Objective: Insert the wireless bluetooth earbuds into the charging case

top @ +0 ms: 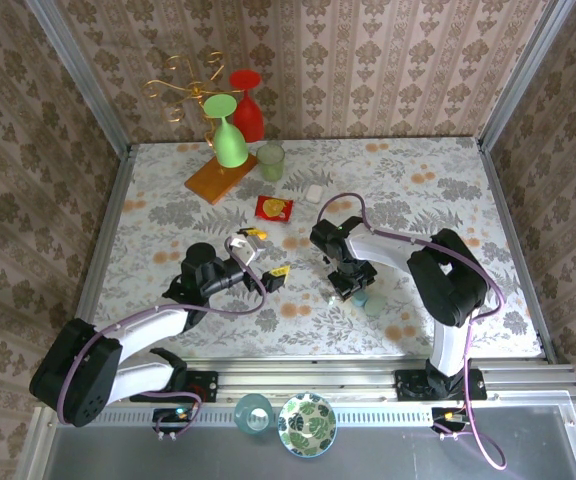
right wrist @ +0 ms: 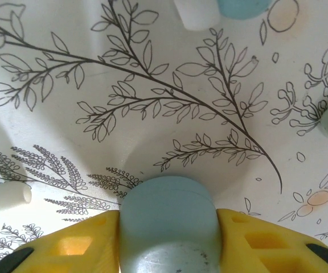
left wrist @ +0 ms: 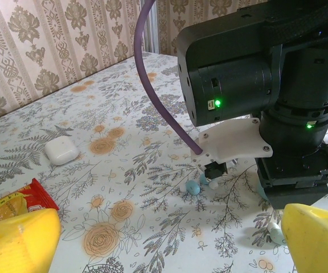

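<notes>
1 pale blue earbud (right wrist: pixel 167 199) sat between the jaws of the right gripper (right wrist: pixel 167 227), which were closing on it. At 11 o'clock, farther off, lay the charging case (top: pixel 373 299). At 9 o'clock the left gripper (top: pixel 268 253) hung wide open, holding nothing.

A robot test booth dressed up as a home: damask wallpaper (top: pixel 368 60) hangs between bare aluminium posts (top: pixel 76 70), a floral cloth covers the worktop (top: pixel 168 215), and a left arm (top: pixel 148 332) and right arm (top: pixel 443 280) are bolted to a metal rail (top: pixel 308 382).
</notes>
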Robot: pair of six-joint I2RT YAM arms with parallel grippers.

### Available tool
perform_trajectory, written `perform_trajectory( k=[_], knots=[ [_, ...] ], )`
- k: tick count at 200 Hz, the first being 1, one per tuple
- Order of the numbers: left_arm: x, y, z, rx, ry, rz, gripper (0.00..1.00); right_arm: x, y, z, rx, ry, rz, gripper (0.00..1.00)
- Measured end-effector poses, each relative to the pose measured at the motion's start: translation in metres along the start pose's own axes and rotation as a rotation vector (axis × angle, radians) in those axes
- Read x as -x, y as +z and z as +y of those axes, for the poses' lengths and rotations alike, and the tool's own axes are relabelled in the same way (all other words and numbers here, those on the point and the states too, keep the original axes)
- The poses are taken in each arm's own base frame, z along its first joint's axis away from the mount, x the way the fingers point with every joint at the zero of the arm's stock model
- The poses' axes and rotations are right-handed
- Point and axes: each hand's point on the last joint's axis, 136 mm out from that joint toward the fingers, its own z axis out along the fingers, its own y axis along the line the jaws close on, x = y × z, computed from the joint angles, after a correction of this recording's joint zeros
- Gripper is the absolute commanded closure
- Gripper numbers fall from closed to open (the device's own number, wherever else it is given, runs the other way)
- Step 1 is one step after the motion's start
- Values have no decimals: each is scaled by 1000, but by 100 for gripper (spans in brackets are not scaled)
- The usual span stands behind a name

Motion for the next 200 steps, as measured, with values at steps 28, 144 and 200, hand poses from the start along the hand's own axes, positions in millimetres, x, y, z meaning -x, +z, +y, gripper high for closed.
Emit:
perform_trajectory(
  k=[28,144,200],
  knots=[
    [0,0,0,0,-1,0,0,5,-8,-2,15,17,-51,63],
    [16,33,-16,42,53,-138,2,76,-164,-22,653,473,-950,63],
    [40,62,-24,113,145,-207,14,87,-199,-26,950,654,-1132,65]
  ],
)
